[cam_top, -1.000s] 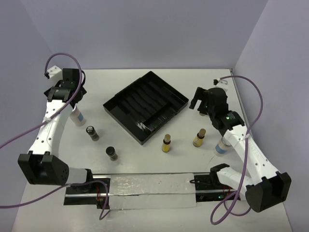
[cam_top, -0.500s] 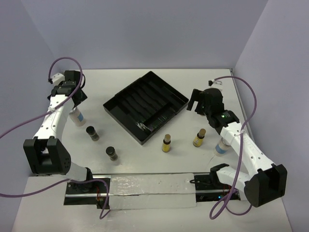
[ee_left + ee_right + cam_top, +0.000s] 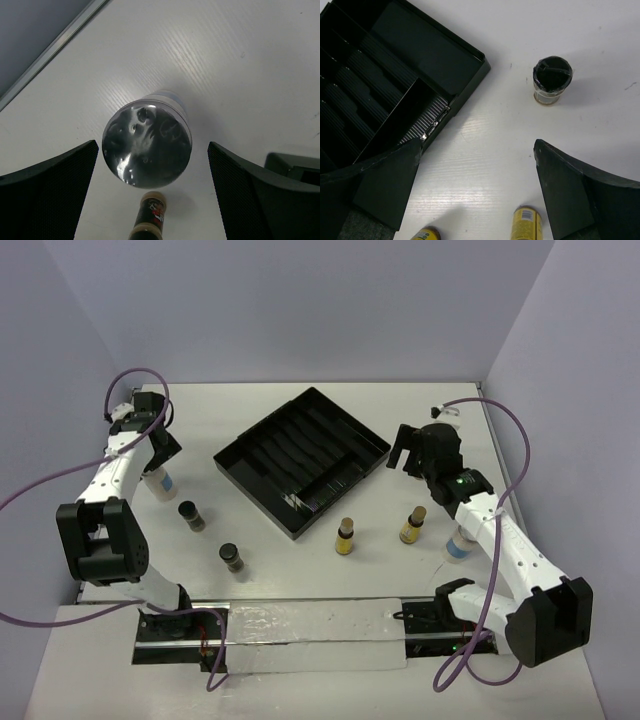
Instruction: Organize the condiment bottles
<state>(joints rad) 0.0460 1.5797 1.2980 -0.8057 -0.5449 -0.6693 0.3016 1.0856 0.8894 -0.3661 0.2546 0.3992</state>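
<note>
Pale table (image 3: 400, 405): left claw (image 3: 152, 145) and right claw (image 3: 478, 145) gape; right arm (image 3: 505, 545) half hides blue-labelled bottle (image 3: 455, 551).

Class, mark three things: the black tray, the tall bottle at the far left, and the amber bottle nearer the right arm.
black tray (image 3: 335, 430), top external view, bare inner floor.
tall left bottle (image 3: 147, 141), left wrist view, middle of its shiny top.
amber bottle (image 3: 412, 529), top external view, its yellow body.

Labels on the condiment bottles (image 3: 346, 536) are illegible.
</note>
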